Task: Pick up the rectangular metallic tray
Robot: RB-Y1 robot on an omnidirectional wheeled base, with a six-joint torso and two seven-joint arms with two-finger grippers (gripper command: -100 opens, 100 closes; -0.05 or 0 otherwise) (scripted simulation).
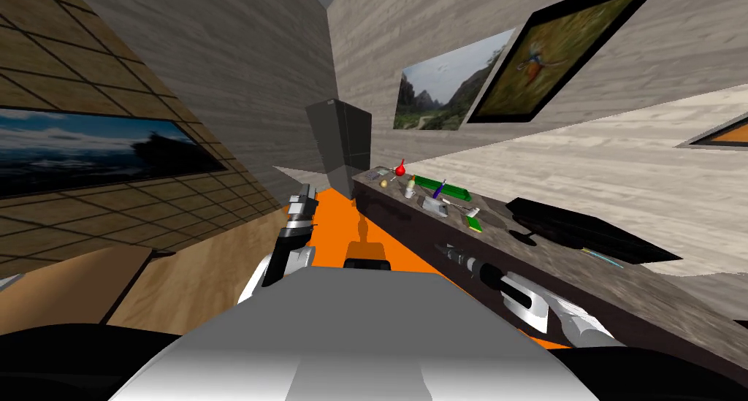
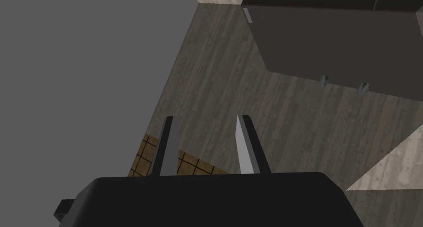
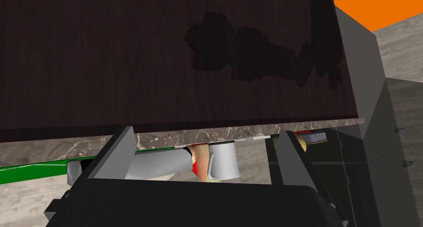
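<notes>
Along the counter (image 1: 657, 291) on the robot's right, a row of small things lies toward the far end. Among them is a pale grey, boxy piece that I take for the tray (image 1: 436, 207). It sits on the stone top just this side of a long green strip (image 1: 447, 190) and well beyond a flat black slab (image 1: 584, 236).

The right pincer (image 1: 445, 250) reaches out beside the counter's front face, pointing down its length, so the tray lies straight ahead of it and a little further in from the edge. Its fingers (image 3: 122, 148) are spread wide, with nothing between them. The tray looks as if its long side runs with the counter, roughly in line with the arm, though it is too small to be sure.

The left pincer (image 1: 301, 197) hangs out over the floor on the other side of the body, well apart from the counter. Its fingers (image 2: 167, 148) are parted and empty.

The right arm is plainly the nearer one. By my reckoning it needs to travel forward along the counter and slightly inward to get over the tray.
</notes>
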